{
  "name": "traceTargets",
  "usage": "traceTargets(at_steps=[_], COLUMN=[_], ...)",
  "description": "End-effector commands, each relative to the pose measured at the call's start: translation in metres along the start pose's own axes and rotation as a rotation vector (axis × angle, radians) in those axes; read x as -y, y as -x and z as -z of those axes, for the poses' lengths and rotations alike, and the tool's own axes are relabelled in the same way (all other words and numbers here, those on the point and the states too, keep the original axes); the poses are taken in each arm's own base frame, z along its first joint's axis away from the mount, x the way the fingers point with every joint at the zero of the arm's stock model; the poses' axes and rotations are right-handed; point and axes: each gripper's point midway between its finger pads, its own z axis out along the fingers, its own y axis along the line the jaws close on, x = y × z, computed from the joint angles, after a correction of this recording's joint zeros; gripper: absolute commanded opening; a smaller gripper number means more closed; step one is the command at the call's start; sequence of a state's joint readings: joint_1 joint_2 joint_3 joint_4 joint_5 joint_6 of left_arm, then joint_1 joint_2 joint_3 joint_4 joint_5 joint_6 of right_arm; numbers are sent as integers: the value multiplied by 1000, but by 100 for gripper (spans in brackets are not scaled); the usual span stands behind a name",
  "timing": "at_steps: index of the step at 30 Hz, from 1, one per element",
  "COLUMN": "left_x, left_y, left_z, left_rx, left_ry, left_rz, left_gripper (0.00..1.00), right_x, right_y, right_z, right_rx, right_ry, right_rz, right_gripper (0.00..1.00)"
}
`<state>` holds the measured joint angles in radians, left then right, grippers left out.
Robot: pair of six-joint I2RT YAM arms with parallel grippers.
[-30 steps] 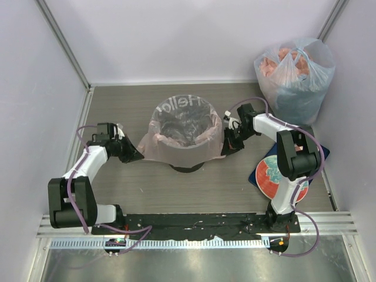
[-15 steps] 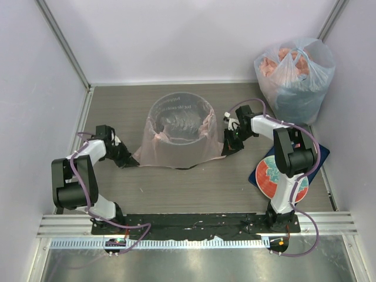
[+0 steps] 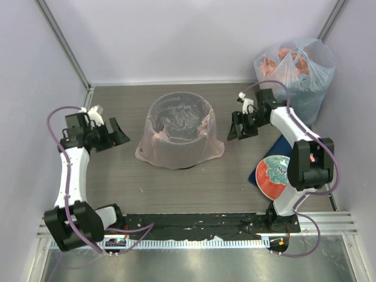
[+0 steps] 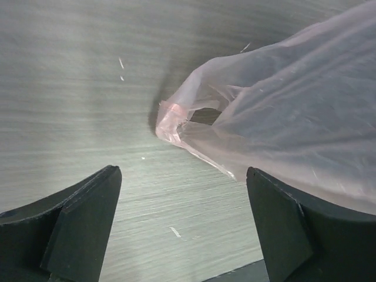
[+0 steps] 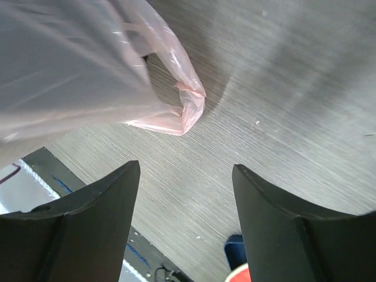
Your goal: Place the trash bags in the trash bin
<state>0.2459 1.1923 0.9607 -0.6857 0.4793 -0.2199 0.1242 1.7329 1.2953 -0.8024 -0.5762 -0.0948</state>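
Note:
The pale pink trash bag [image 3: 176, 151] lies draped over the black trash bin [image 3: 188, 168], covering its rim and sides; only the bin's base shows. My left gripper [image 3: 119, 133] stands open to the left of the bag, apart from it. In the left wrist view the bag's loose corner [image 4: 175, 119] rests on the table ahead of the open left gripper [image 4: 182, 194]. My right gripper [image 3: 234, 131] is open to the right of the bag, with nothing in it. The right wrist view shows the bag's other corner [image 5: 189, 110] beyond the open right gripper [image 5: 187, 176].
A bulging clear-bluish bag [image 3: 295, 73] with pink and blue contents stands at the back right. A red plate [image 3: 273, 176] on a blue mat lies beside the right arm's base. Pale walls close in the table on three sides.
Both grippers have let go of the bag's lower corners, opened and drawn outward and back from the bin. The bag now hangs lower over the bin's sides.

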Motion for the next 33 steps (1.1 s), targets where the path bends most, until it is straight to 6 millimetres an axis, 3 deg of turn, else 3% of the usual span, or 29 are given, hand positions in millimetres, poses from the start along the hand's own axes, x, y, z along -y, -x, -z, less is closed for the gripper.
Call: traceTargets(at_steps=[1,4,5,8,13,20,23,24,25,27,28,29,31,33], left_x=[19,50,65,84,107,130,137,137,135,130,128,124,119,112], left_y=[5,13,12,0,-13,4,3,-1,-2,-4,-5,-6,-10,-17], left_z=[38,48,52,52,34,13,2,-2,-7,-16,-18,-23,-27,-33], left_rx=[45,106,145,111,2,107,125,120,115,110,103,89,70,37], left_ry=[-160,-340,-461,-592,-763,-801,-818,-827,-828,-817,-813,-803,-794,-788], left_rz=[-315,-505,-642,-781,-902,-1045,-1053,-1055,-1049,-1051,-1047,-1044,-1048,-1045], left_gripper=[93,94,94,95,91,89,74,60,54,42,37,23,9,0], right_x=[-30,-52,-57,-77,-107,-121,-122,-122,-122,-120,-117,-115,-110,-106], right_y=[25,46,52,71,77,75,74,75,76,73,70,68,60,61], right_z=[59,77,80,80,61,44,35,33,31,26,23,22,17,13], right_rx=[137,261,291,346,332,334,330,331,333,318,308,303,289,294], right_ry=[59,118,136,187,263,303,315,321,327,337,338,335,334,322], right_rz=[224,449,518,646,862,995,1012,1009,1004,979,969,966,949,918], right_gripper=[72,76,76,77,76,68,56,53,37,19,15,13,3,1])
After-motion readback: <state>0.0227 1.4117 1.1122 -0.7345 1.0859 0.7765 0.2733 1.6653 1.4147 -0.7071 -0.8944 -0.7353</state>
